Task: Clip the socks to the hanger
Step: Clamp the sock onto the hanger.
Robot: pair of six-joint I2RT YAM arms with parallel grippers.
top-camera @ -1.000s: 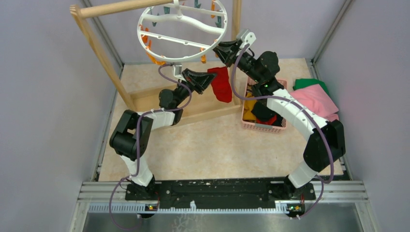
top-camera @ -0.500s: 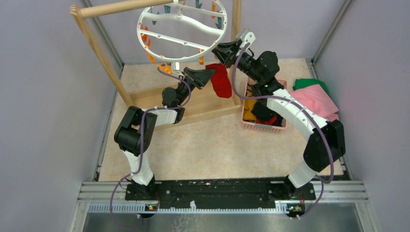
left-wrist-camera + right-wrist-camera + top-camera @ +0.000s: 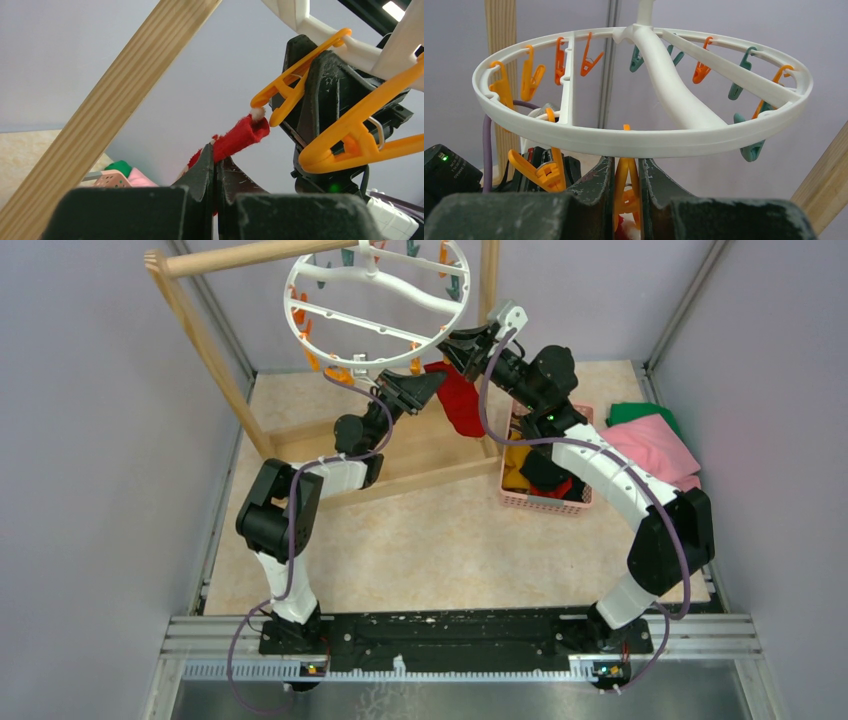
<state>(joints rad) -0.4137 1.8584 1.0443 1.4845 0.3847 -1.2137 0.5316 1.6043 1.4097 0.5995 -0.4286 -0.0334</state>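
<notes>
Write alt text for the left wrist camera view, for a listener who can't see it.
The left pincer, shut on a red sock, holds its white-tipped end at the open mouth of an orange clip hanging from the white hanger. A wooden bar slants across the left.

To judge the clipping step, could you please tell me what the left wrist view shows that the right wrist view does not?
Only the left wrist view: the shut left gripper pinching the red sock, whose white-tipped end sits at the open mouth of an orange clip. Only the right wrist view: the hanger as a whole ring and its teal clips. Both: orange clips, the right gripper squeezing one, white hanger plastic and the wooden rack.
</notes>
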